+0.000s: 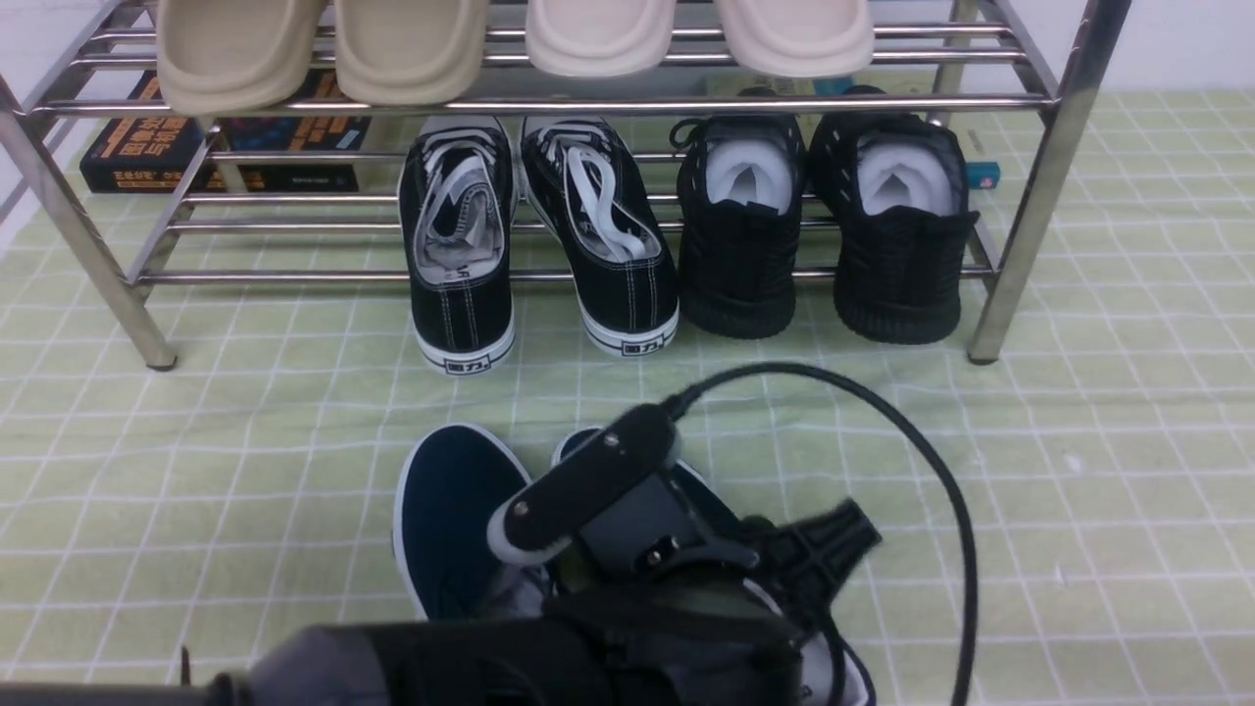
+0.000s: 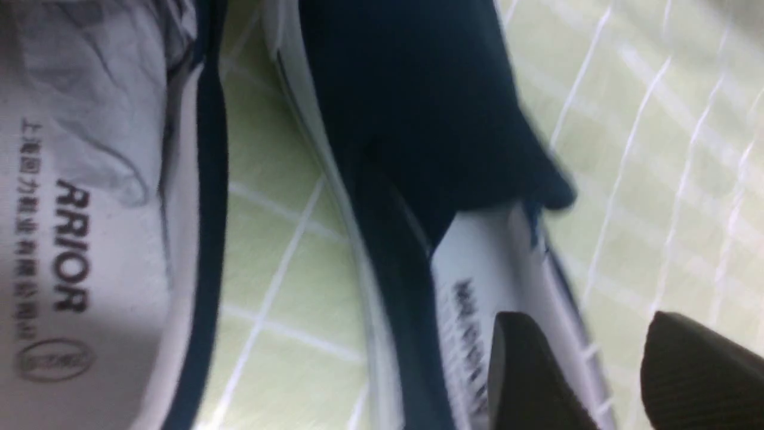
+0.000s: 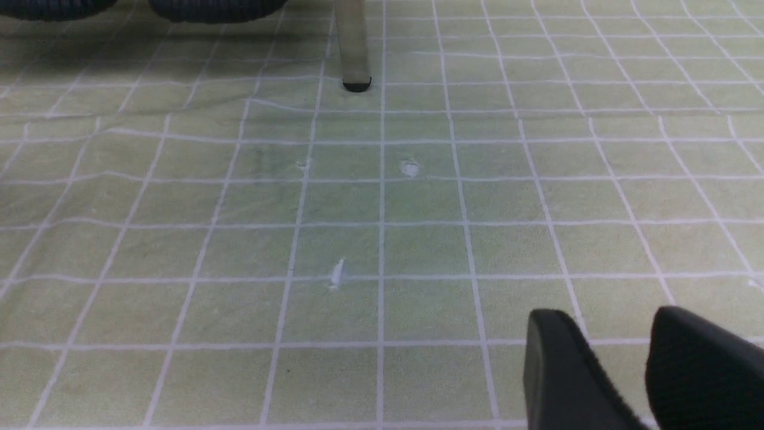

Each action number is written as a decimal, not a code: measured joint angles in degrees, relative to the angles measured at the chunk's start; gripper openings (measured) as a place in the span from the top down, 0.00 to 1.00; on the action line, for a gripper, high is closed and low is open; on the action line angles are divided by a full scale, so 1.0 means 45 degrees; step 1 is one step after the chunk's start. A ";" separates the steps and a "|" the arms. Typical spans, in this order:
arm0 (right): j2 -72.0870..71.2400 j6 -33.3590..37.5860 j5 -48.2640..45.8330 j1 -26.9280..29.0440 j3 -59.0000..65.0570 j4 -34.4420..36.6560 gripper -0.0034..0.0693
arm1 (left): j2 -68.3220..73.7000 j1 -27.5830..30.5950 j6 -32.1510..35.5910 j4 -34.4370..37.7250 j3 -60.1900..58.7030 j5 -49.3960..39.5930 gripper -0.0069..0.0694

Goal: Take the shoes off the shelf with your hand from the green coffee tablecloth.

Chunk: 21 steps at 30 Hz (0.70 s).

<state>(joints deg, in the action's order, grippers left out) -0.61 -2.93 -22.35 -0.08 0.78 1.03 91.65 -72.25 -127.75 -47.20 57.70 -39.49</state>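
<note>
Left claw [image 2: 588,364]: nearest the camera, in front of the navy slip-ons [image 1: 461,520] — jaws spread, one finger over or beside a shoe's side wall; contact cannot be confirmed. Slip-ons: side by side on the green grid tablecloth [image 1: 1098,549], before the chrome shoe rack [image 1: 1029,216]. Right claw [image 3: 618,358]: spread — above bare cloth.

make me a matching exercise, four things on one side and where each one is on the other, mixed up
1. navy slip-ons
2. all-black knit sneakers
3. beige clogs
4. black book

A. on the rack's lower tier, at its right end
B. behind the rack's lower tier, toward its left end
C. on the green checked tablecloth, in front of the rack
D. on the rack's upper tier, left of the paler pair

1-C; 2-A; 3-D; 4-B
</note>
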 joint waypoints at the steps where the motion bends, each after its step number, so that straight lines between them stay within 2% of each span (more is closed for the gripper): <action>1: 0.0000 0.0000 0.0000 0.0000 0.0000 0.0000 0.62 | -0.0130 0.0000 0.0968 0.0431 0.0039 0.0033 0.50; 3: 0.0000 0.0000 0.0000 0.0000 0.0000 0.0000 0.62 | -0.0595 0.0000 0.3050 0.1130 0.0218 -0.0019 0.51; 6: 0.0000 0.0000 0.0000 0.0000 0.0000 0.0000 0.62 | -0.1824 0.0000 0.6696 0.2478 0.0853 -0.0864 0.59; 8: 0.0000 0.0000 0.0000 0.0000 0.0000 -0.0012 0.62 | -0.2702 0.0000 0.9170 0.3299 0.1478 -0.2166 0.67; 12: 0.0000 0.0000 0.0000 0.0000 0.0000 -0.0024 0.62 | -0.4607 0.0000 1.4451 0.4564 0.2963 -0.5994 0.86; 16: 0.0000 0.0000 0.0000 0.0000 0.0000 -0.0038 0.62 | -0.6777 0.0009 1.9007 0.6134 0.3187 -0.6916 0.91; 19: 0.0000 0.0000 0.0000 0.0000 0.0000 -0.0038 0.62 | -0.8054 0.0009 2.0383 0.6769 0.2562 -0.6936 0.91; 21: 0.0000 0.0000 0.0000 0.0000 0.0000 -0.0038 0.62 | -0.9078 0.0009 2.0536 0.6704 0.1546 -0.6708 0.91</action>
<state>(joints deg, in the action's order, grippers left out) -0.61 -2.93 -22.35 -0.08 0.78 0.86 50.80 -72.21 -35.34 -17.03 64.65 -69.67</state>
